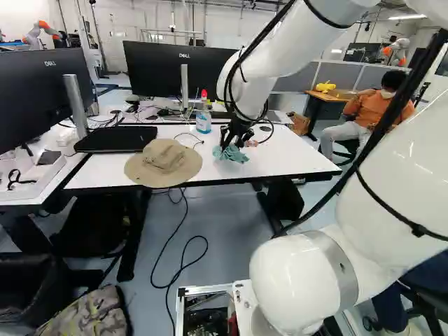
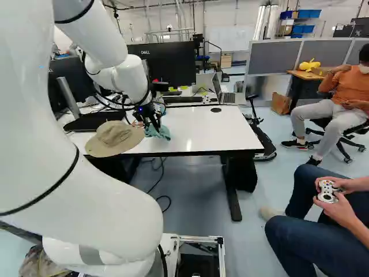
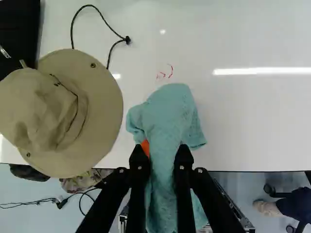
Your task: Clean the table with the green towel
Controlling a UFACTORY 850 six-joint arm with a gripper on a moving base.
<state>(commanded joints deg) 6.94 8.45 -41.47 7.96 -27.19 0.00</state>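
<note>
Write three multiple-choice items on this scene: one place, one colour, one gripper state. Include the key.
1. Where is the hat?
A) On a monitor
B) On the table, beside the towel
C) On the floor

2. What colour are the marks on the tabletop near the towel?
A) Blue
B) Black
C) Red

3. What is the gripper doing?
A) Pinching the towel
B) Standing open, away from the towel
C) Holding the hat

Key:
1: B, the wrist view shows its brim on the tabletop, next to the cloth.
2: C, small red strokes show just ahead of the towel.
3: A, the cloth fills the space between both fingers.
</note>
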